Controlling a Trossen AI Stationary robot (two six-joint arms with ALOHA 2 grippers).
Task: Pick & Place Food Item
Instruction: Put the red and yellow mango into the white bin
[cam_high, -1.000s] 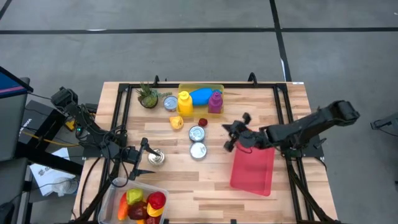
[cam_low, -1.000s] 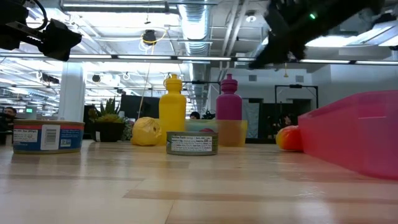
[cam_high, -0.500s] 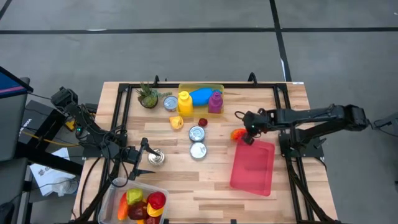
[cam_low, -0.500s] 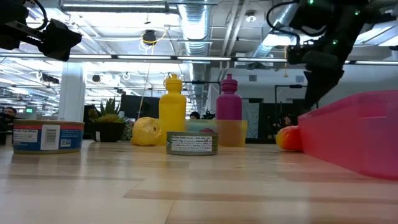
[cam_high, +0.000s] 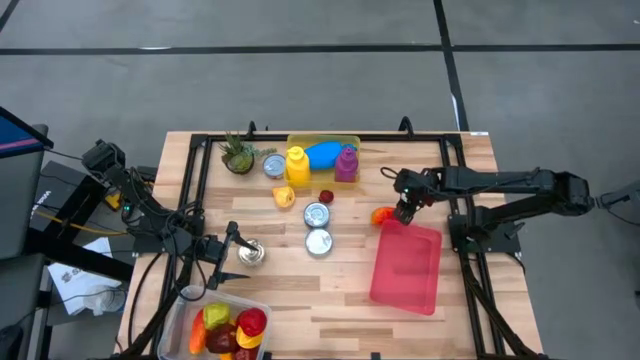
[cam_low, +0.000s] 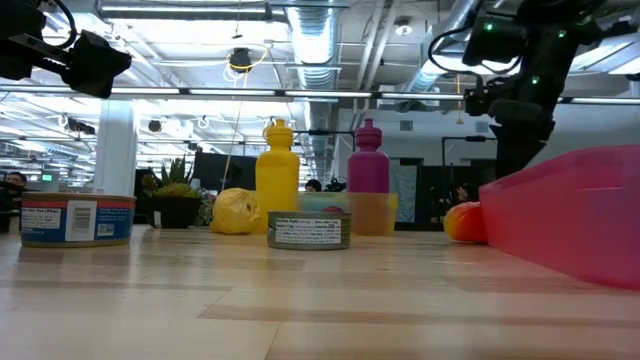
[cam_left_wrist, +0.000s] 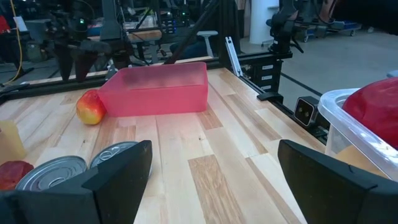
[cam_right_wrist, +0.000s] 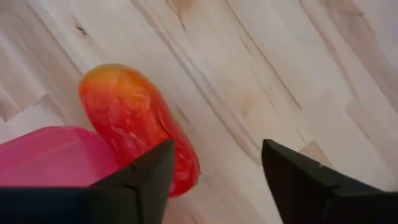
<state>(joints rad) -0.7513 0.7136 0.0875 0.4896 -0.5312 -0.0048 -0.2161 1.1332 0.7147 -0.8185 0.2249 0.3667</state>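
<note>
My right gripper is jaws apart, empty, above the orange-red plastic fruit beside the pink plastic bin. Approach step; next: shift over it, descend, close.

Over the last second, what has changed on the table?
The right end effector swung from over the red bin's near corner down and toward the table's right edge, and now hovers by the orange-red fruit next to the bin, its jaws now parted. The fruit, hidden a second ago, lies on the wood, not gripped. The left end effector, cans and bottles stayed put.
</note>
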